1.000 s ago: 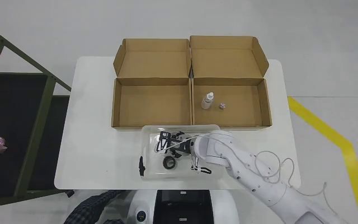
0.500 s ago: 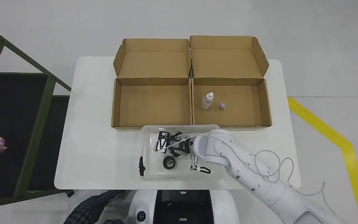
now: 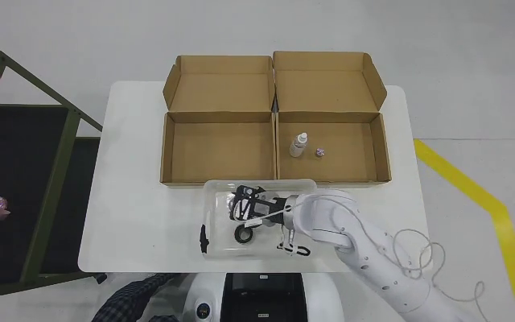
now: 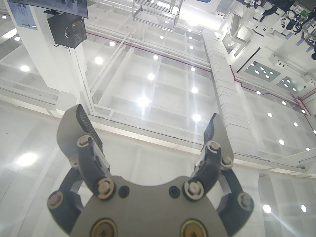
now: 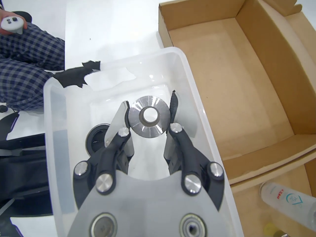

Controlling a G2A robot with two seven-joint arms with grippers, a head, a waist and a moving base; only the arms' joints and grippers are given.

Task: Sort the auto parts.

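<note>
My right gripper (image 5: 149, 99) is shut on a silver metal disc (image 5: 158, 127) with a centre hole, held by its rim over the clear plastic bin (image 5: 187, 75). In the top view that gripper (image 3: 251, 203) hangs over the bin's (image 3: 211, 187) far half. A black ring part (image 5: 95, 136) lies on the bin floor beside the gripper, and the ring part (image 3: 244, 234) lies in the bin's front left part in the top view. A black cable loop hangs from my right wrist near the bin's front. My left gripper (image 4: 145, 127) is open and empty, pointing up at the ceiling.
Two open cardboard boxes stand behind the bin. The left box (image 3: 219, 151) is bare. The right box (image 3: 354, 153) holds a small bottle (image 3: 298, 144) and a tiny part (image 3: 319, 150). A flat black piece (image 3: 203, 236) sits at the bin's left rim.
The right arm has swung, its wrist moving to the right while the gripper stays over the bin. The black ring has kept its place.
</note>
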